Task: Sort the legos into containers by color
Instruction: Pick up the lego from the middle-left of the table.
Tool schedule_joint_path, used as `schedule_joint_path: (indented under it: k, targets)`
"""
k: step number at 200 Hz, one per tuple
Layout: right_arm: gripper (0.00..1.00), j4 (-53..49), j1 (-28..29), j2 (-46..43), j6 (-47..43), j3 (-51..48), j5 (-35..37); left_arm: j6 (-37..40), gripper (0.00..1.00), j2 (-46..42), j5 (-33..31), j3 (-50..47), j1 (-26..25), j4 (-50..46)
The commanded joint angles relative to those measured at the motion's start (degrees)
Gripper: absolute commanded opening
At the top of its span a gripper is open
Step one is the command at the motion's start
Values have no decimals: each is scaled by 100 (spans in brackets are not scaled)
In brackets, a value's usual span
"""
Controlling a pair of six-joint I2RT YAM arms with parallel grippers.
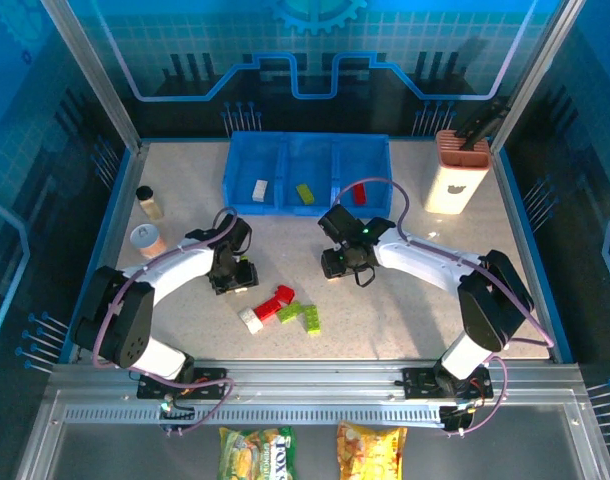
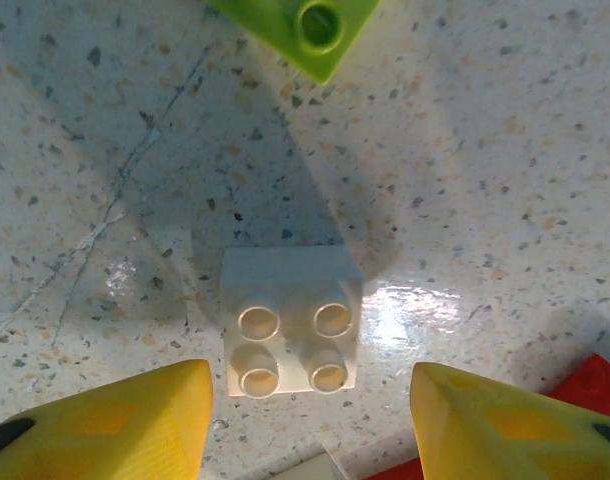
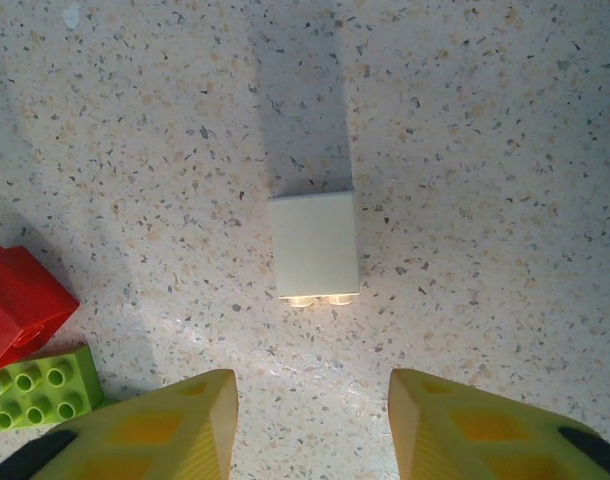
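Two grippers hang low over the counter [image 1: 385,320], each with a white brick lined up. On the left gripper [image 2: 310,425], the yellow fingers [image 2: 115,425] are spread wide and pinch nothing. The white two-by-two brick [image 2: 292,335] sits studs-up just ahead of the tips, lower middle of the frame. A lime green brick [image 2: 310,25] pokes in at the top edge. The red sliver [image 2: 595,390] at lower right is probably another brick, though too little shows to be sure.

Same story on the right gripper [image 3: 310,410]: jaws apart and empty. A second white brick [image 3: 315,245] lies mid-frame on its side, studs toward the fingers.

From above, the blue tray [image 1: 307,137] at top centre holds a white piece [image 1: 260,188], a green piece [image 1: 304,192] and a red piece [image 1: 359,193], one colour per compartment. A loose cluster [image 1: 281,297] lies at lower centre between the arms.

These bricks should be light, rigid and smooth-sided. I'd pinch squarely across two flat opposite walls; caught on a corner, they'll likely skid or twist out.
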Motion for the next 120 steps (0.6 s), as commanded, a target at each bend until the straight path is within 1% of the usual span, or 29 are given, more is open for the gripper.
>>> schedule_joint_path:
  k: [1,69,120]
  targets:
    - [45,-206,74,-200,90,-87,-19,-215,56,-108,-85,-147,-35,170]
    - [45,-282,112,-329,151,-131,69,-101,47,-33,-152,-206,-50,242]
    - [45,-338,203,-332,172,-96,120,-27,46,142,-218,-197,-54,347]
